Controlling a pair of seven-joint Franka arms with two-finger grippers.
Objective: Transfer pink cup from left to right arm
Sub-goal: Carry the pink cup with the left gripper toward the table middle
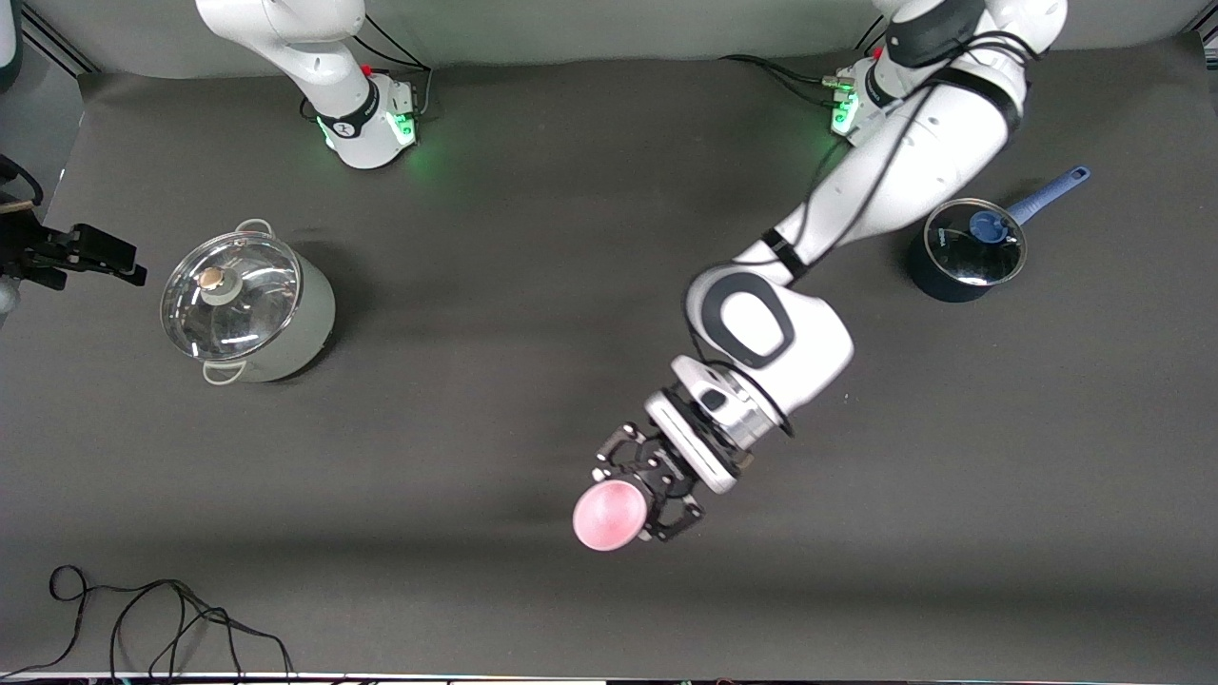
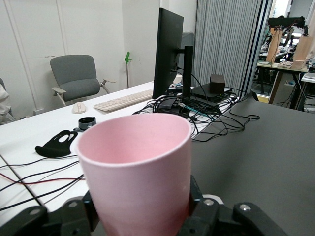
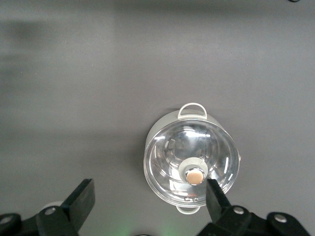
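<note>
The pink cup (image 1: 609, 516) hangs in the air over the table's middle strip, its mouth turned up toward the front camera. My left gripper (image 1: 642, 490) is shut on the cup's lower body. In the left wrist view the pink cup (image 2: 135, 167) fills the space between the black claw fingers (image 2: 74, 211) of my left gripper (image 2: 142, 219). The left arm (image 1: 771, 328) reaches out from its base over the table. My right gripper (image 3: 150, 189) is high over the table near its own base, open and holding nothing. It shows at the left edge of the front view.
A steel pot with a glass lid (image 1: 247, 304) stands toward the right arm's end, and my right gripper looks down on this pot (image 3: 192, 164). A dark blue saucepan with a lid (image 1: 966, 249) sits beside the left arm. A black cable (image 1: 171, 618) lies at the front edge.
</note>
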